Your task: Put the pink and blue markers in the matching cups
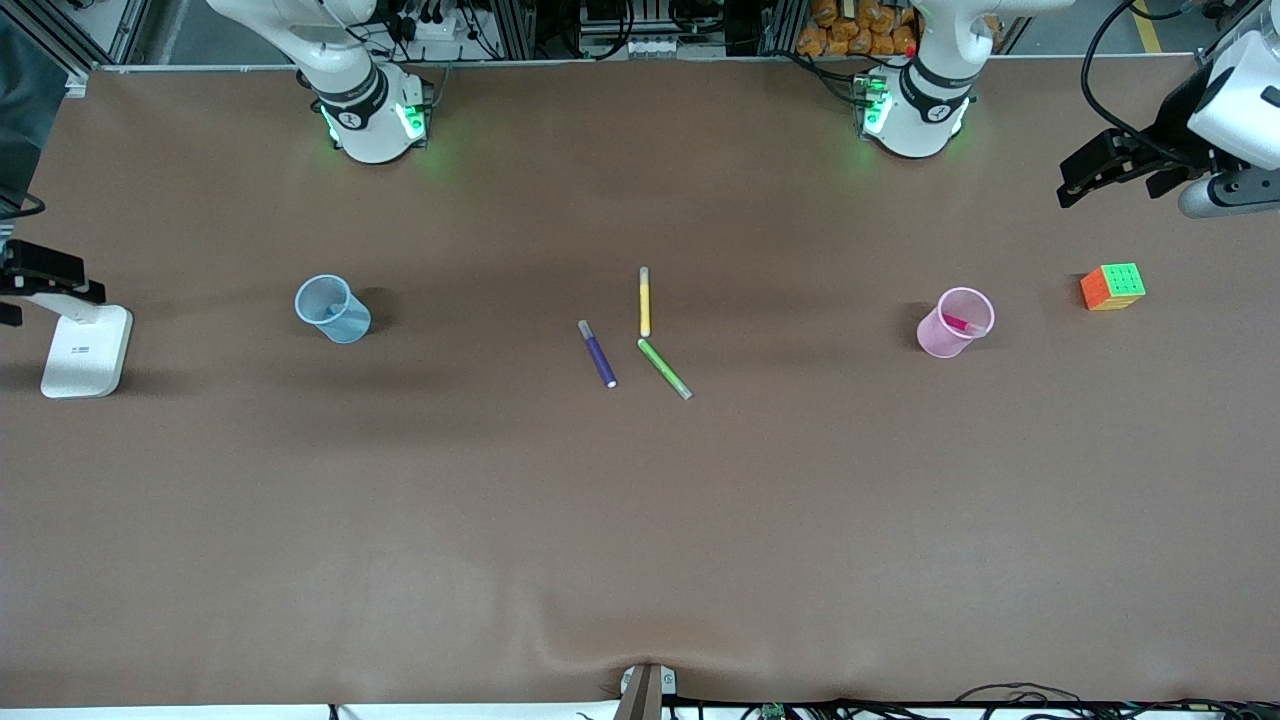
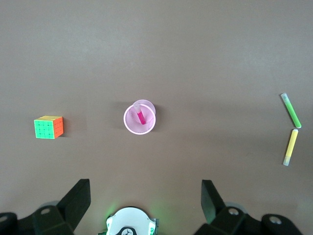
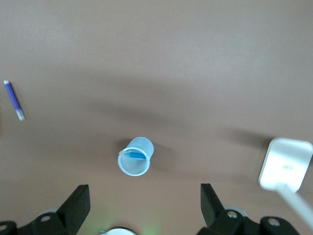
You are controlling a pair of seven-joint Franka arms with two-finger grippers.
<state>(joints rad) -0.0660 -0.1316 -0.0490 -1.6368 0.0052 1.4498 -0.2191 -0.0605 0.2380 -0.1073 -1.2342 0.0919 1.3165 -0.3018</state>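
White arms, green base LEDs, blk fingers [image 2: 76, 198]

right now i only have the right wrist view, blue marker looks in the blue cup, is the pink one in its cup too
Observer: Yes, the magenta-pink felt-tip marker sits inside the pale pink translucent plastic cup, toward the left arm's end of the table.
Operator: any pens out that i can't see
Observer: A yellow pen and a green pen lie mid-table, beside the dark purple pen.
Operator: where's the left pincer
Observer: The left pincer hangs open and empty, up in the air at the left arm's end of the table.
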